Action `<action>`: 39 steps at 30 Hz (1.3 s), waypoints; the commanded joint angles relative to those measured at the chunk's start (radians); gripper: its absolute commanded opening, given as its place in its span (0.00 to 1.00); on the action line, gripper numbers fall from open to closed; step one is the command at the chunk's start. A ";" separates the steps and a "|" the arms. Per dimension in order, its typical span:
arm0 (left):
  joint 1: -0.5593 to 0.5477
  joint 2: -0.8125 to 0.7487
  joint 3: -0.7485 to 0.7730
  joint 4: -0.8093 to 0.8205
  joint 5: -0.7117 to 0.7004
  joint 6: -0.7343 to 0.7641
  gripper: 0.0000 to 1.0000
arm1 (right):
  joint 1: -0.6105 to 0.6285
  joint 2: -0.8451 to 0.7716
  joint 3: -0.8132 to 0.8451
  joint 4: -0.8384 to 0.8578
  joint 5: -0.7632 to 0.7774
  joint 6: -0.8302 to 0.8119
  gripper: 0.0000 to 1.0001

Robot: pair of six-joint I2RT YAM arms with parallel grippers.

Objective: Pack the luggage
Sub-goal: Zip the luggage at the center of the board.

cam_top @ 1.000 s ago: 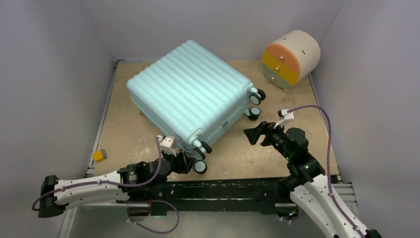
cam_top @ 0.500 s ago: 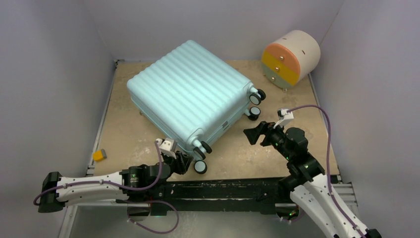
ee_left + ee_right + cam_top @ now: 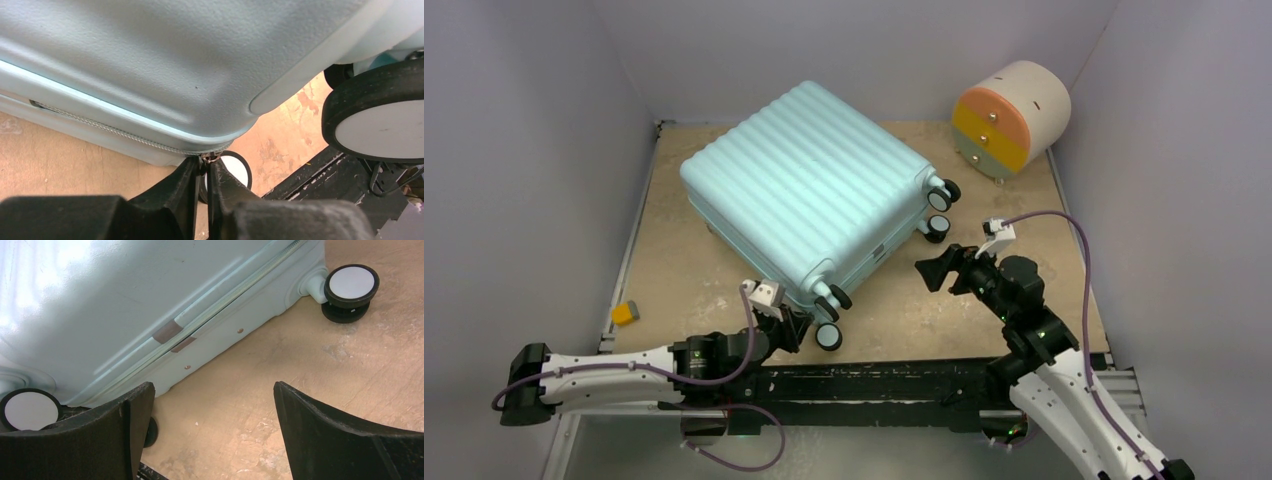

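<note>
Jaws on left gripper (image 3: 203, 164) pinch the zip pull (image 3: 210, 158) at the near corner of the closed luggage (image 3: 809, 190), flat on the table (image 3: 679, 270), right gripper (image 3: 211, 386) spread wide by its wheels (image 3: 350, 285); I'd drag the pull along the zip line (image 3: 115, 131), low and steady, no twisting.
</note>
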 commanded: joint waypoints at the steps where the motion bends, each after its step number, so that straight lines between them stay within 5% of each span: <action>1: -0.006 -0.003 -0.013 0.080 -0.004 0.005 0.07 | 0.001 0.005 0.036 0.029 -0.006 0.000 0.91; 3: -0.008 -0.008 -0.013 0.076 -0.003 0.005 0.00 | 0.001 0.007 0.036 0.031 0.001 0.006 0.90; 9: -0.008 -0.038 -0.001 0.004 0.005 -0.009 0.00 | 0.001 0.050 0.061 0.072 0.025 0.045 0.90; 19: -0.008 -0.102 0.036 -0.085 0.109 -0.052 0.00 | -0.023 0.249 0.253 0.079 0.301 0.118 0.91; 25: -0.008 -0.059 0.060 -0.086 0.162 -0.040 0.00 | -0.152 0.375 0.267 0.244 0.208 0.049 0.90; 33: -0.008 -0.058 0.058 -0.094 0.153 -0.044 0.00 | -0.174 0.383 0.188 0.566 0.113 -0.330 0.88; 39: -0.008 -0.094 0.046 -0.102 0.134 -0.040 0.00 | -0.252 0.498 0.351 0.349 -0.166 -0.449 0.87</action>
